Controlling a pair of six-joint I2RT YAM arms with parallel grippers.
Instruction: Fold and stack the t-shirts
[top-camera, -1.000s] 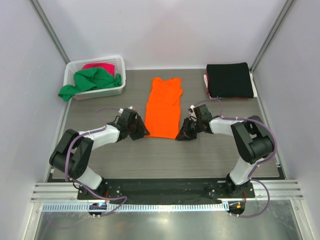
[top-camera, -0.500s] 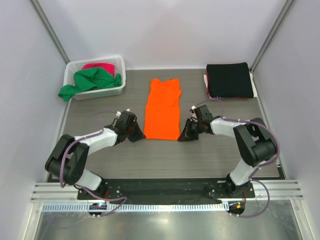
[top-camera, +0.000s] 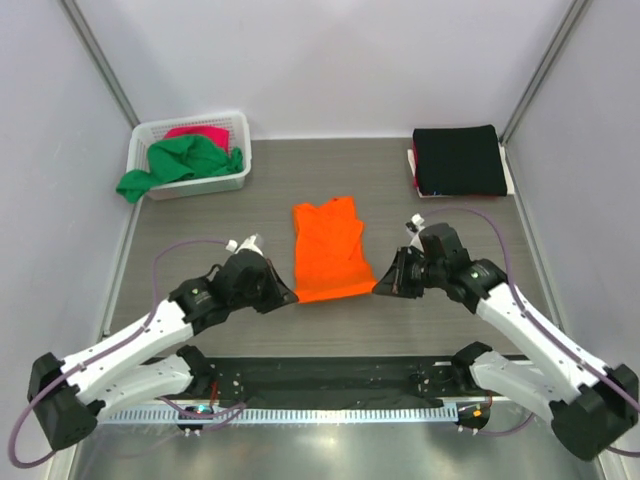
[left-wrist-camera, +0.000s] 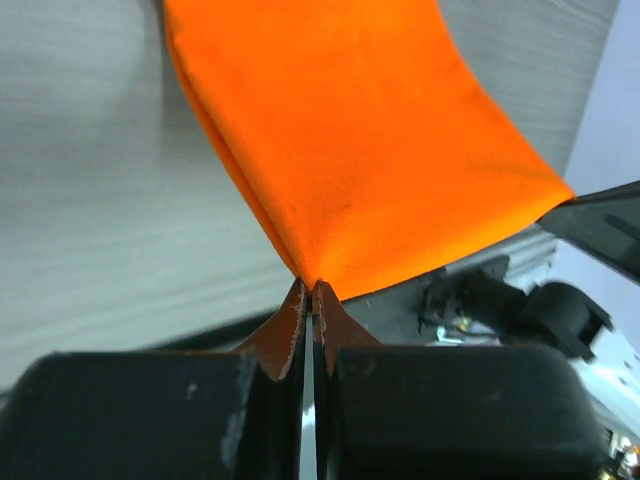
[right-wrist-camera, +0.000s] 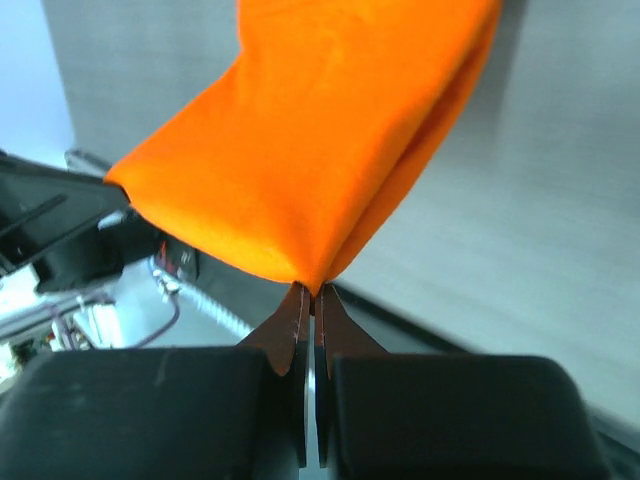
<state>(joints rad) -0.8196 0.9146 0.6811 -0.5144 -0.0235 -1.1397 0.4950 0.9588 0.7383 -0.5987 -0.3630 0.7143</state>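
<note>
The orange t-shirt (top-camera: 328, 248) lies in a narrow strip at the table's middle, its near hem lifted off the wood. My left gripper (top-camera: 292, 296) is shut on the hem's left corner (left-wrist-camera: 312, 280). At the hem's right corner (right-wrist-camera: 312, 282) my right gripper (top-camera: 377, 288) is shut too. Between the two grips the cloth (left-wrist-camera: 380, 150) hangs stretched, and its far end with the neckline still rests on the table. A folded black t-shirt (top-camera: 459, 160) sits at the back right. A green t-shirt (top-camera: 180, 162) and a magenta-pink one (top-camera: 200, 133) fill the basket.
The white lattice basket (top-camera: 240, 135) stands at the back left, with green cloth spilling over its left side. Under the black shirt, a white edge (top-camera: 412, 165) shows. The black base plate (top-camera: 330, 375) and metal rail run along the near edge.
Both grippers closed on the orange shirt's near corners, then drew back toward the near edge and rose, dragging the shirt nearer and lifting its hem.
</note>
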